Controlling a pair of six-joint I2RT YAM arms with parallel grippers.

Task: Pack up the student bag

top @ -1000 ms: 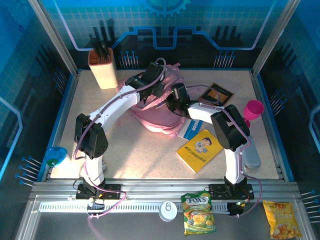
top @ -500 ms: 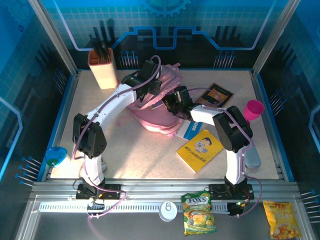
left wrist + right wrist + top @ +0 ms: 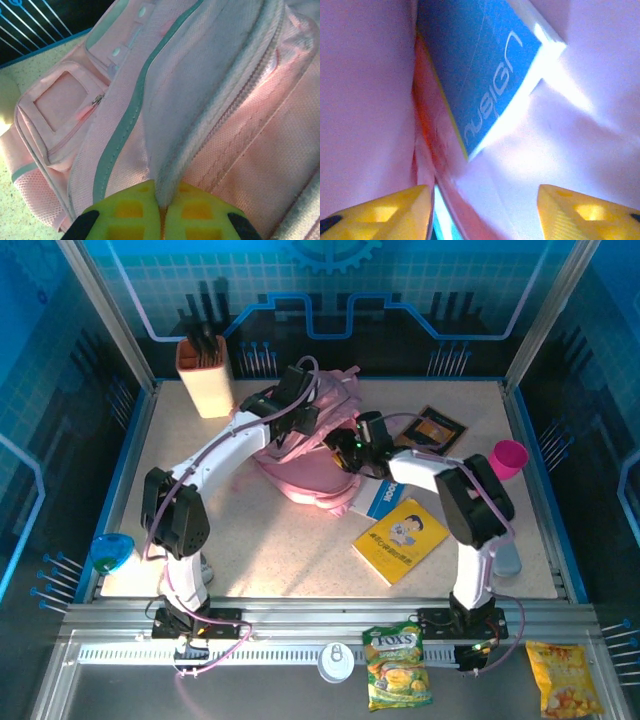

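Yellow pads of your left gripper (image 3: 161, 212) pinch the student bag (image 3: 215, 110) by its ribbed woven zip edge; your right gripper (image 3: 485, 205) stands spread amid soft pink fabric, glossy flat blue book (image 3: 480, 70) just ahead. Bag slumps on the table (image 3: 230, 540), centre-back

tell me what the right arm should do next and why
Probably ease the right end effector back out of the student bag. Its fingers are open with nothing gripped, a blue book already lies among the pink fabric ahead of it, and the left end effector is shut on the bag's zip edge, holding it up.
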